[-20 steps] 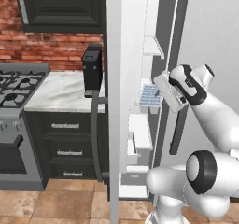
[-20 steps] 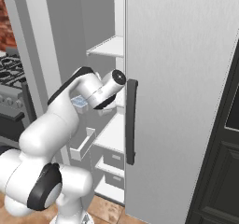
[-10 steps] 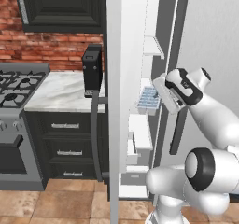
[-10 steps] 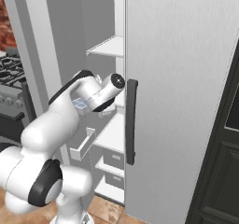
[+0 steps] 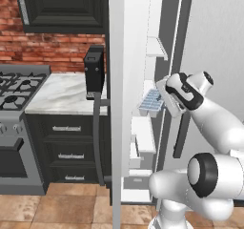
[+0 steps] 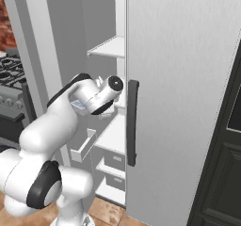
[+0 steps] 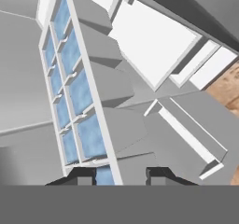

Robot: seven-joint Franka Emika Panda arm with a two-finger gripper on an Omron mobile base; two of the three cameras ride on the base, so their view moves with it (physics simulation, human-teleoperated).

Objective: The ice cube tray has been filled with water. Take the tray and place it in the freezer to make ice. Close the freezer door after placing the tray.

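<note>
Ice cube tray (image 5: 151,101) above white freezer shelf (image 5: 142,134).

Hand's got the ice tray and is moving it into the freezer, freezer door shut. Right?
Not quite: the freezer door stands open, as the left base view shows. The rest holds: the hand grips the ice tray at the freezer shelves.
</note>
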